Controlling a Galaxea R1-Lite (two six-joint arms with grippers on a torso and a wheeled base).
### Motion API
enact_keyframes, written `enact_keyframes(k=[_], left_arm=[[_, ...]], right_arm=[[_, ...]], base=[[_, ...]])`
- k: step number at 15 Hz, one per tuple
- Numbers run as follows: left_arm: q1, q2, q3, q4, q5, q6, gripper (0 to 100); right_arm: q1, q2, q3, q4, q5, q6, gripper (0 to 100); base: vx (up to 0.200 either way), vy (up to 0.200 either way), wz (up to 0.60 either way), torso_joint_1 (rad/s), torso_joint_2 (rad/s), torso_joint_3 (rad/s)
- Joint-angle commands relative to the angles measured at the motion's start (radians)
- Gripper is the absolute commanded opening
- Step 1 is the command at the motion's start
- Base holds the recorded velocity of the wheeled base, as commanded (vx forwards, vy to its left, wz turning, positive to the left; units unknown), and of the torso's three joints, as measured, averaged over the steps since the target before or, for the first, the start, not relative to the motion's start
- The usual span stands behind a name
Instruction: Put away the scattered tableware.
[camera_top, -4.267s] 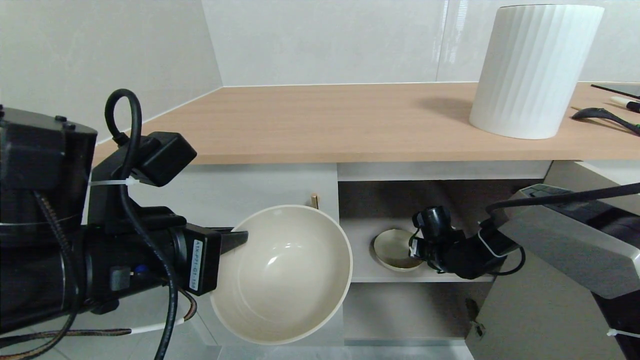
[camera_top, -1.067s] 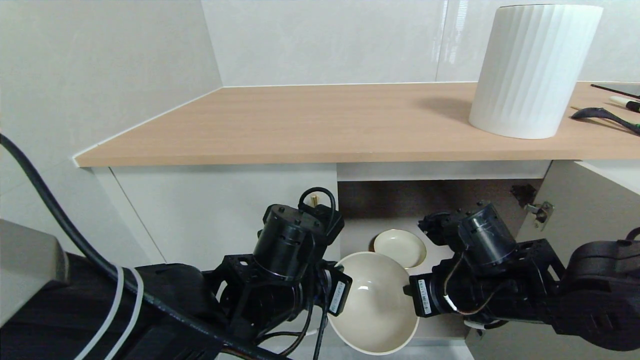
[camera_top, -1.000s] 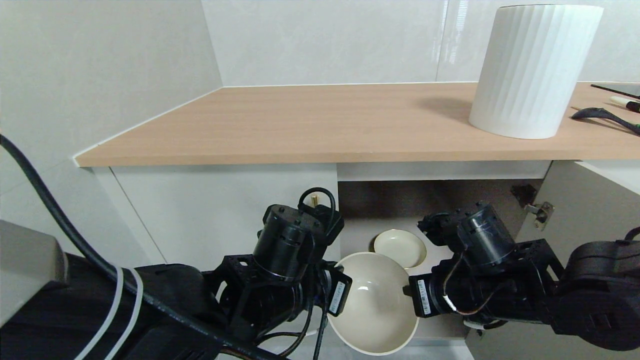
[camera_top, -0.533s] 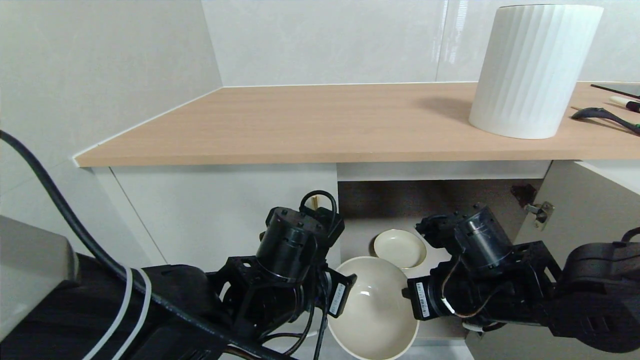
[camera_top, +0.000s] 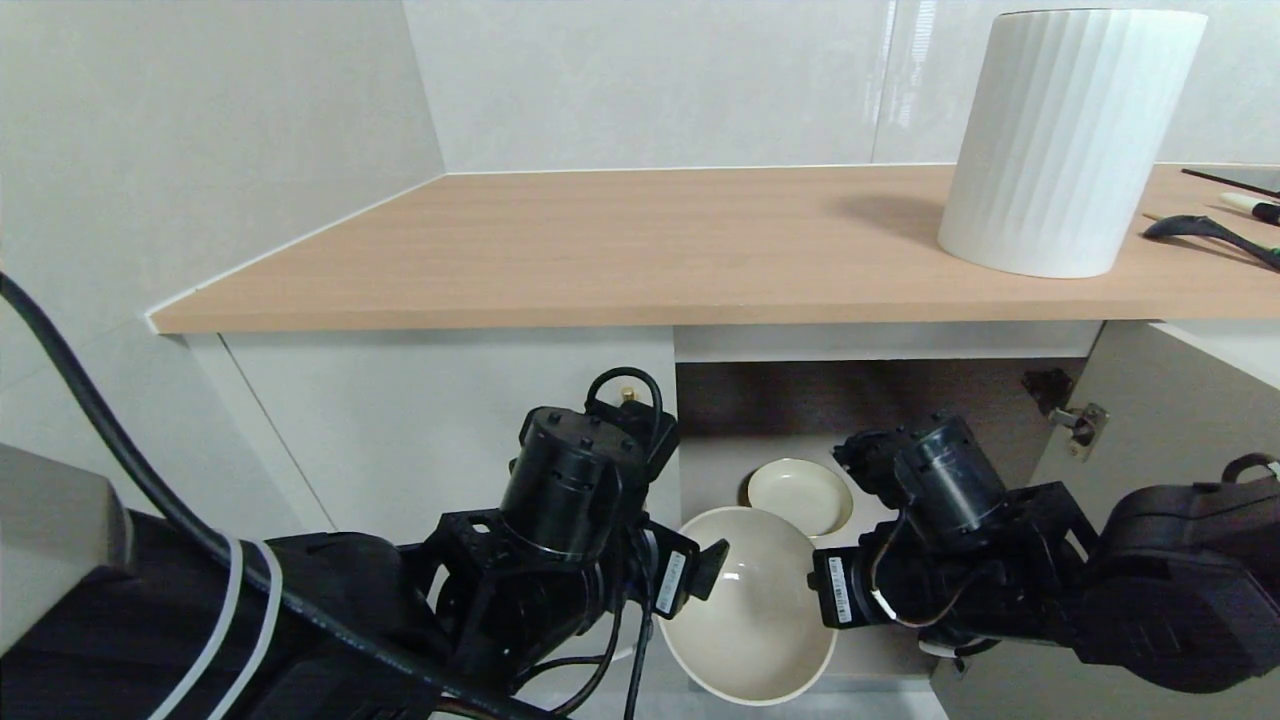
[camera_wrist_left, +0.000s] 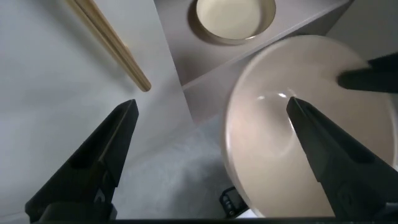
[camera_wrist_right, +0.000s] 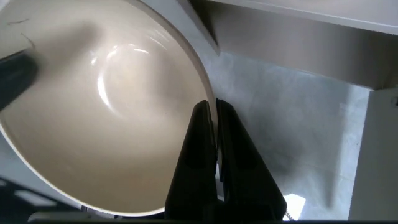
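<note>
1x bowl (camera_top: 745, 620): rim pinched by R end effector (camera_wrist_right: 216, 111); L end effector (camera_wrist_left: 211, 106) open. 1x small dish (camera_top: 800, 495): already on cupboard shelf (camera_top: 712, 478). To do: shelve bowl.

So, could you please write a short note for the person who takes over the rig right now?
Left gripper: jaws open at the rim of the bowl, holding nothing.
Right gripper: jaws shut on the bowl's rim; the bowl hangs in front of the open cupboard.
Done: small dish lies on the shelf.
To do: set the bowl on the shelf, release.
</note>
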Motion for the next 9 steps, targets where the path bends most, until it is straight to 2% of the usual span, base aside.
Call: enact_keyframes(k=[1,3,5,9], left_arm=[[0.0,-0.01,0.002,-0.001,0.002,-0.001,100],[0.0,-0.022,0.007,-0.003,0.0,-0.001,100],[0.0,-0.022,0.008,-0.003,0.0,-0.001,100],[0.0,-0.024,0.008,-0.003,0.003,-0.001,100]], right_arm=[[-0.032,0.044,-0.024,-0.006,-0.001,0.005,0],[-0.092,0.093,-0.052,-0.008,-0.001,0.028,0],[-0.096,0.13,-0.055,-0.013,-0.011,0.049,0],[-0.101,0.217,-0.055,-0.146,-0.107,0.114,0]], base=[[0.0,0.0,0.0,0.0,0.0,0.0],[0.0,0.0,0.0,0.0,0.0,0.0],[0.0,0.0,0.0,0.0,0.0,0.0],[0.0,0.0,0.0,0.0,0.0,0.0]])
